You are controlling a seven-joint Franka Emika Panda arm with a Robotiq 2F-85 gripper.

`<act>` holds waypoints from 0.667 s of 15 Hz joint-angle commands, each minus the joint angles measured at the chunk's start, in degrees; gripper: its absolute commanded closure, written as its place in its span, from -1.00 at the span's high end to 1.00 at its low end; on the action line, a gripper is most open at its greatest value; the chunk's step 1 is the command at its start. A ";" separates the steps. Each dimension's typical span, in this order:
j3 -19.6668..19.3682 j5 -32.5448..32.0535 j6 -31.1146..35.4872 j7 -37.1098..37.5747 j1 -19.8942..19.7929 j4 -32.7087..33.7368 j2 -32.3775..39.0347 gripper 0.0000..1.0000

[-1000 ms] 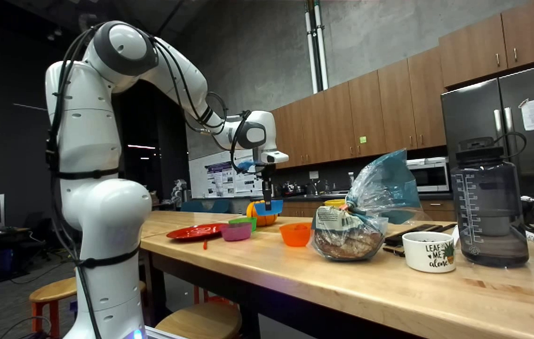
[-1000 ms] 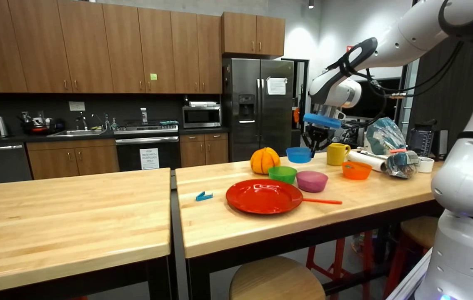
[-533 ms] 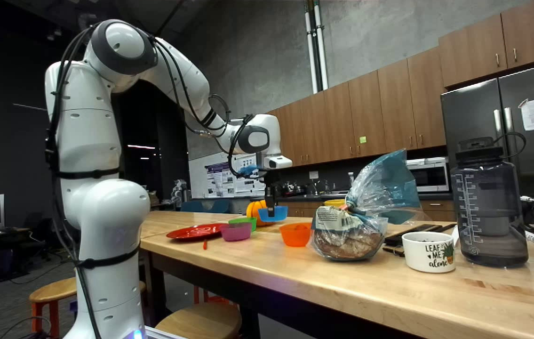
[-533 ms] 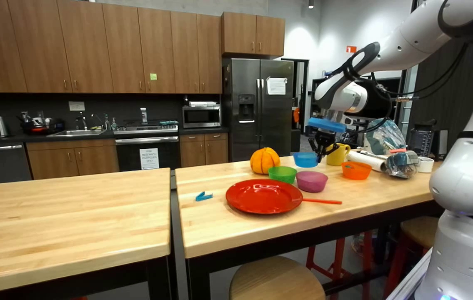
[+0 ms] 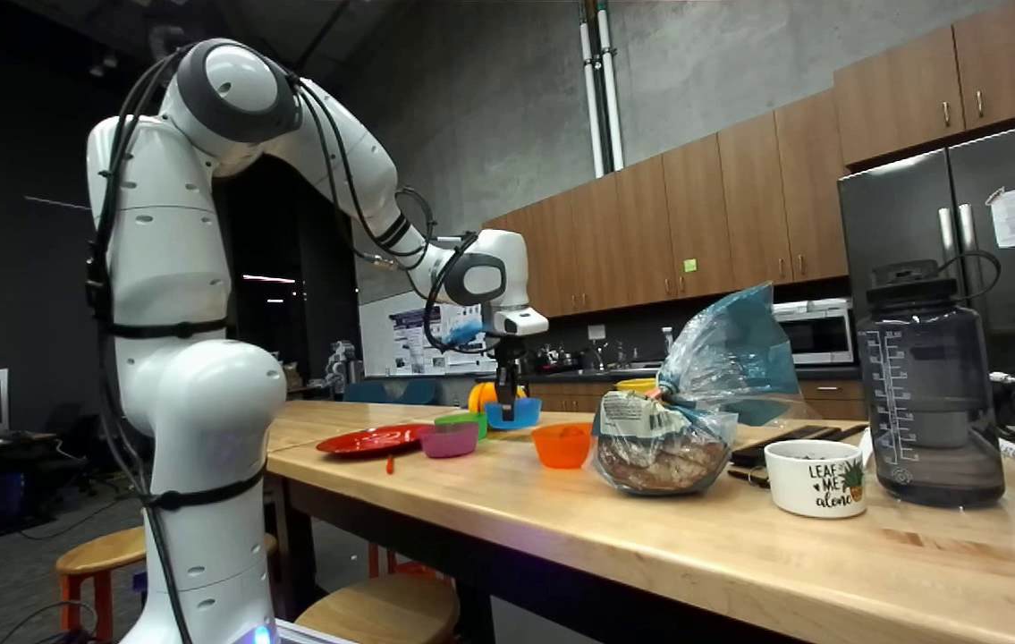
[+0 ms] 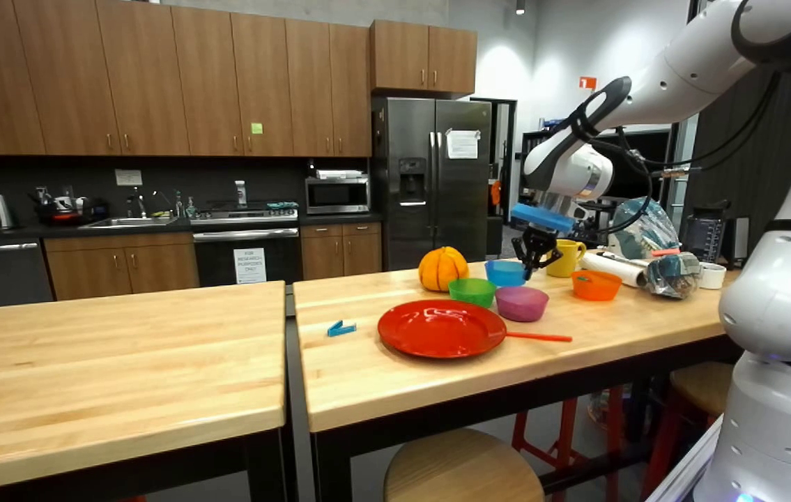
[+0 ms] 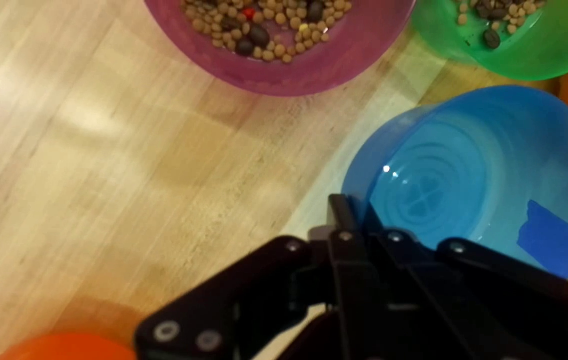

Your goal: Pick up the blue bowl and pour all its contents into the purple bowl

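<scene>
Two fingers (image 7: 346, 245) clamp the blue bowl (image 7: 509, 160) by its rim in the wrist view; the purple bowl (image 7: 289, 80), left of it, contains lentils. In an exterior view, the blue bowl is located right of the pumpkin (image 6: 443, 269).

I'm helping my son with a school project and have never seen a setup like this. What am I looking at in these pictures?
The white machine is a robot arm; the black gripper at its end works like a two-fingered hand. Two pictures come from cameras standing outside the robot, and the third from a camera on its wrist. On the wooden table are a red plate, a purple bowl, a green bowl, an orange bowl, a pumpkin, a yellow mug and what looks like a bagged loaf. In the wrist view, the gripper pinches the rim of a blue bowl, and no contents show in the part we can see. The purple bowl holds small tan bits and bigger dark ones.
</scene>
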 commanded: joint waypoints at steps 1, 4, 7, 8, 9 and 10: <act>0.39 -0.89 1.45 1.77 -0.49 -1.08 -0.52 -0.98; 0.41 -0.78 1.88 2.16 -0.45 -1.37 -0.55 -0.98; 0.43 -0.86 2.01 2.47 -0.47 -1.36 -0.79 -0.42; 0.34 -0.45 2.16 2.25 -0.46 -1.47 -1.29 -0.41; 0.32 -0.51 2.43 2.43 -0.53 -1.59 -2.01 -0.31; 0.26 -0.27 2.64 2.24 -0.54 -1.68 -2.78 -0.20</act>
